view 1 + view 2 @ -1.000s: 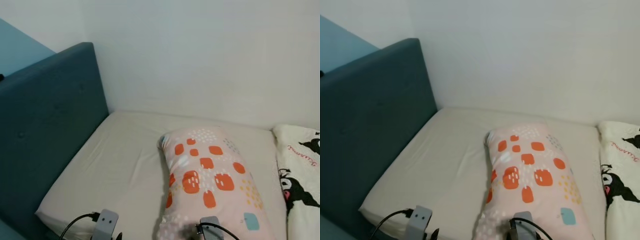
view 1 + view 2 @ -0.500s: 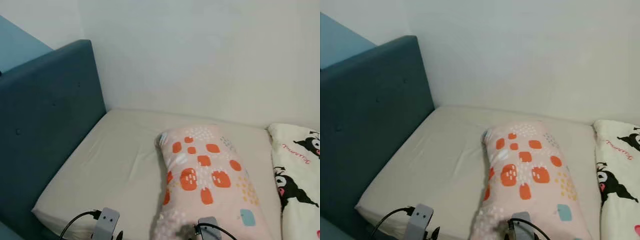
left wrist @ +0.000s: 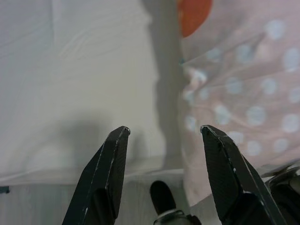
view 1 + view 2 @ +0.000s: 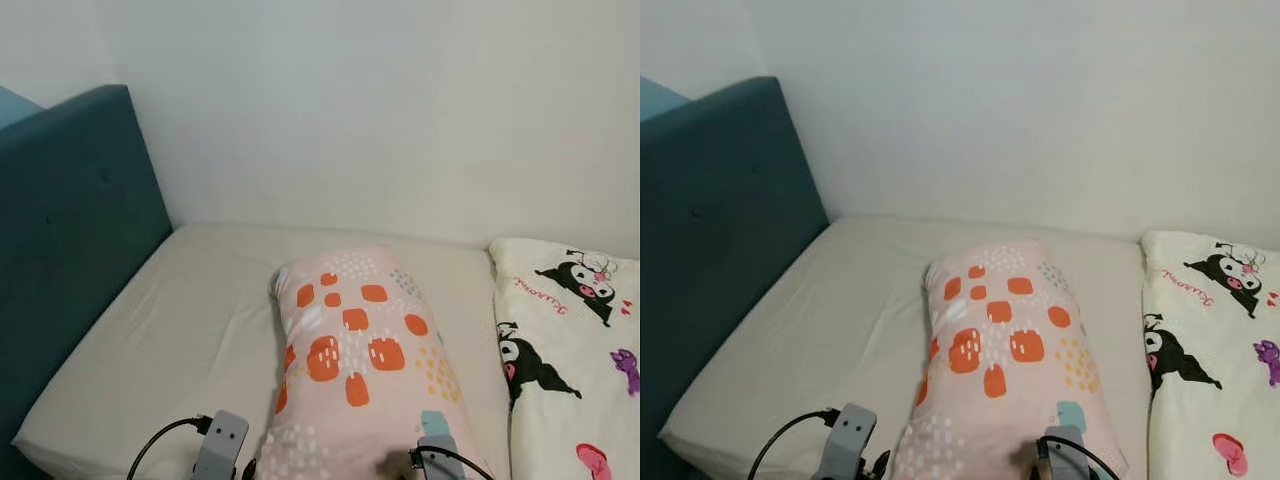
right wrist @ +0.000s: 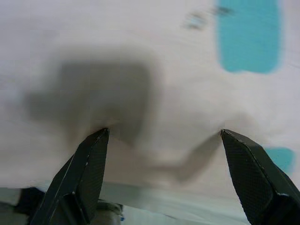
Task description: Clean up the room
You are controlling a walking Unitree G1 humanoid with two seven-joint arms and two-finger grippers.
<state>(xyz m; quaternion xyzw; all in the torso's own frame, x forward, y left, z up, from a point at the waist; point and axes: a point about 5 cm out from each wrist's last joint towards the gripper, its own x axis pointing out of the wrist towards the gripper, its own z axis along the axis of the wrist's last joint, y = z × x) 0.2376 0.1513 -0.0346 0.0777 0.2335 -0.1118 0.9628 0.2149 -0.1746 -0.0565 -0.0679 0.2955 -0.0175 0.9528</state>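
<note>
Pillow, pink with orange spots, lies lengthwise on the bed, between the blue headboard and a white cartoon blanket. Left tool is spread open over the sheet beside the pillow's edge, holding nothing. Right tool is wide open, its fingertips against the pillow fabric.

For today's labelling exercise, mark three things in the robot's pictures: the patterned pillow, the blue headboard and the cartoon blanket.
patterned pillow [image 4: 355, 350]: left eye view, on its orange-spotted middle.
blue headboard [image 4: 70, 210]: left eye view, on its padded front face.
cartoon blanket [image 4: 1215, 350]: right eye view, on plain white cloth among the printed figures.
</note>
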